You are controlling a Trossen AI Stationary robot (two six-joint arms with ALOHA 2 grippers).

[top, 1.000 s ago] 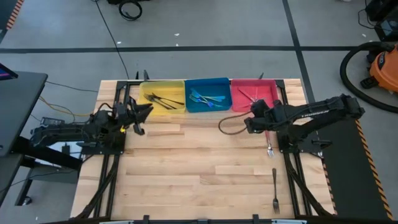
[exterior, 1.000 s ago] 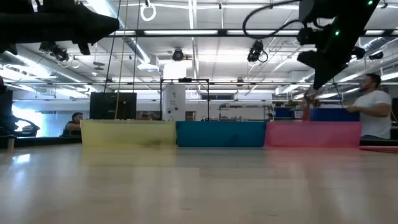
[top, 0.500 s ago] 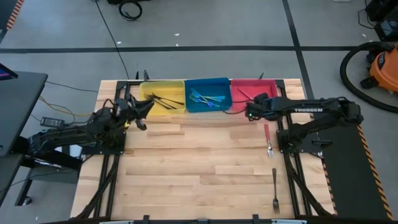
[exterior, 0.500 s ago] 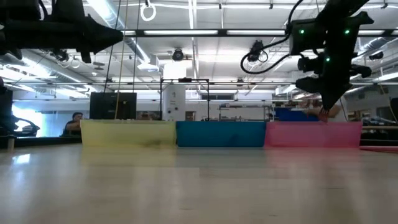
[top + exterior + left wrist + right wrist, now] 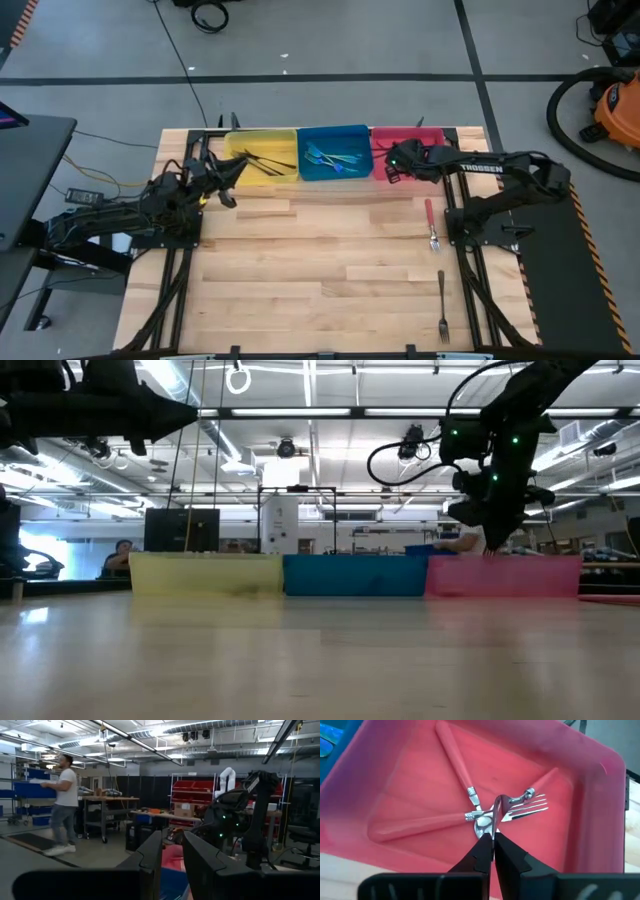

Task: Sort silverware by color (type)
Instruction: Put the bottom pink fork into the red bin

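The right gripper (image 5: 492, 837), having been swung from the table to above the red bin (image 5: 600, 805), is being held nearly closed; a pink spoon (image 5: 512, 805) is apparently being released there. One more is thereby sorted.

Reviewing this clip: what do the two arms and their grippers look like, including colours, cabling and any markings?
Both arms are dark, near-black jointed links. The right arm carries white TROSSEN lettering, green indicator lights near its wrist, and a looping black cable. The right gripper has two slim, dark, tapered fingers. The left gripper has broader black fingers; the left arm shows a yellow spot.
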